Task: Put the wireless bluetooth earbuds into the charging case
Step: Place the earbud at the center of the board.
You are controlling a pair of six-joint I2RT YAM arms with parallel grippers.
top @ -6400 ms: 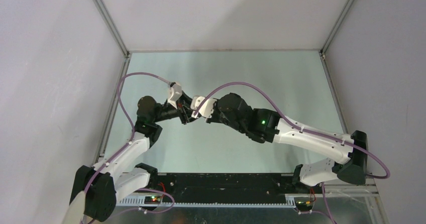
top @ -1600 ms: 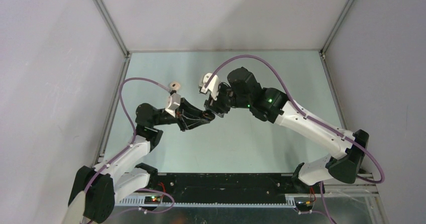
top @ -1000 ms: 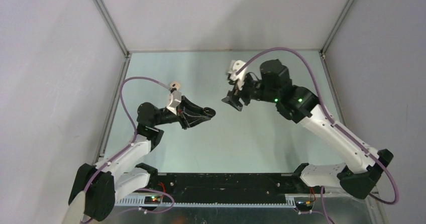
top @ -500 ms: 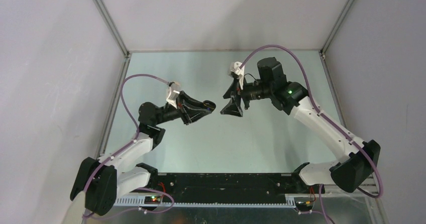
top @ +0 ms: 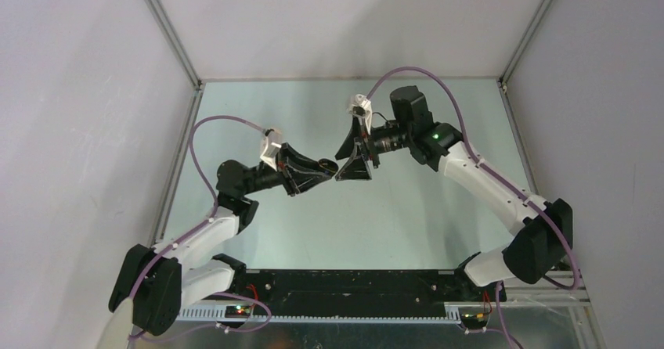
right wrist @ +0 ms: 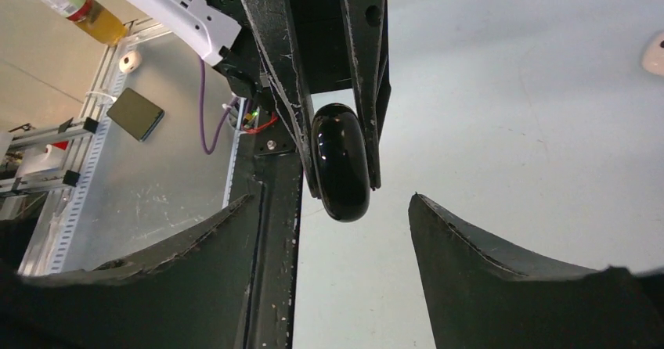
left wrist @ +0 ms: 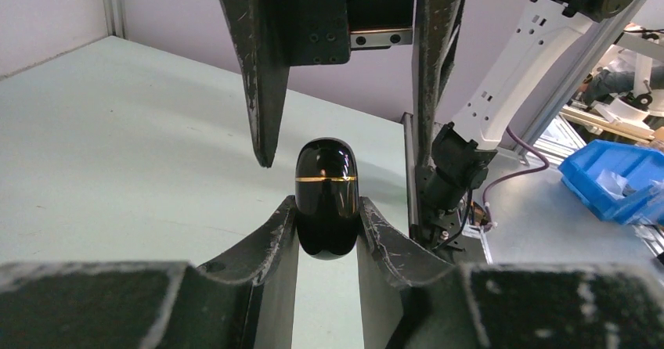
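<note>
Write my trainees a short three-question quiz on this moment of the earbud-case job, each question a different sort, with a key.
1. True or false: the left gripper is shut on the black case.
2. The fingers of the right gripper are: A) open, B) shut on the case, C) shut on nothing.
3. Fill in: the thin line around the case is ____ coloured.
Key: 1 true; 2 A; 3 gold.
</note>
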